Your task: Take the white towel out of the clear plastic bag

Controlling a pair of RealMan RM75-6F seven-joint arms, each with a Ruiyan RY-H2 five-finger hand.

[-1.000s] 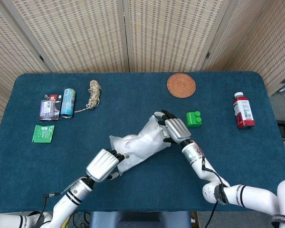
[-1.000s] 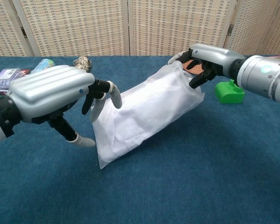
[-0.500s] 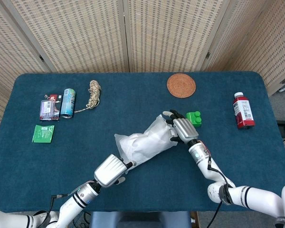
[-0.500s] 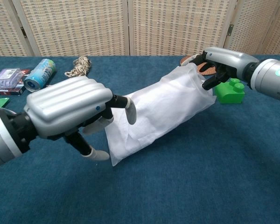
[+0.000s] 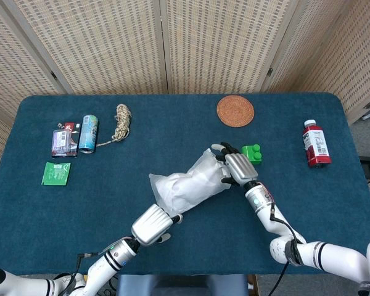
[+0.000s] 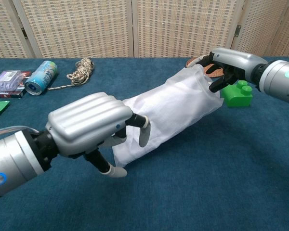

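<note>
The clear plastic bag (image 5: 188, 182) (image 6: 176, 108) with the white towel inside lies slanted across the middle of the blue table. My right hand (image 5: 237, 168) (image 6: 231, 61) grips the bag's far, raised end. My left hand (image 5: 153, 225) (image 6: 89, 130) is at the bag's near, lower end. Its fingers (image 6: 143, 134) reach over the bag's edge and the thumb sits below the corner, still spread apart. The towel shows only through the plastic.
A green block (image 5: 253, 153) (image 6: 237, 94) sits just right of my right hand, a woven coaster (image 5: 235, 110) behind it, and a red bottle (image 5: 316, 143) far right. At the left lie a can (image 5: 88, 132), a rope coil (image 5: 122, 120), a dark packet (image 5: 63, 140) and a green packet (image 5: 55, 173).
My left hand has moved right and nearer, up to the bag's near end. The bag and my right hand shifted right a second ago and have held still since.
</note>
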